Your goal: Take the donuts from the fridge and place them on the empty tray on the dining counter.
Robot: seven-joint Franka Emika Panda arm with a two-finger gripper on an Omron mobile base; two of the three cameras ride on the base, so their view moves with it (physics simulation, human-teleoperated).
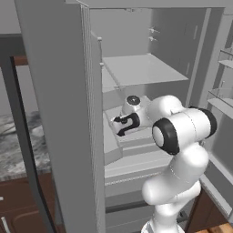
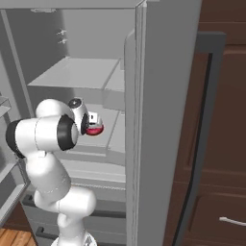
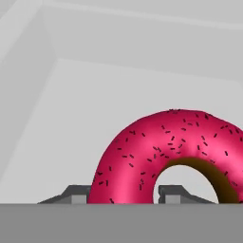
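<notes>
- Your gripper point(image 3: 122, 192) reaches inside the open fridge point(image 1: 136, 68), its fingers either side of the red-frosted donut point(image 3: 161, 152).
- Whether they clamp it, you cannot tell.
- The donut lies on a middle shelf point(image 2: 113, 125).

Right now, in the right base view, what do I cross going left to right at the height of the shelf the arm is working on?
Robot arm → red-frosted donut → open fridge door → dark brown cabinet front.

Red-frosted donut point(image 2: 94, 129) on a shelf inside the open fridge point(image 2: 158, 96), arm beside it
</notes>
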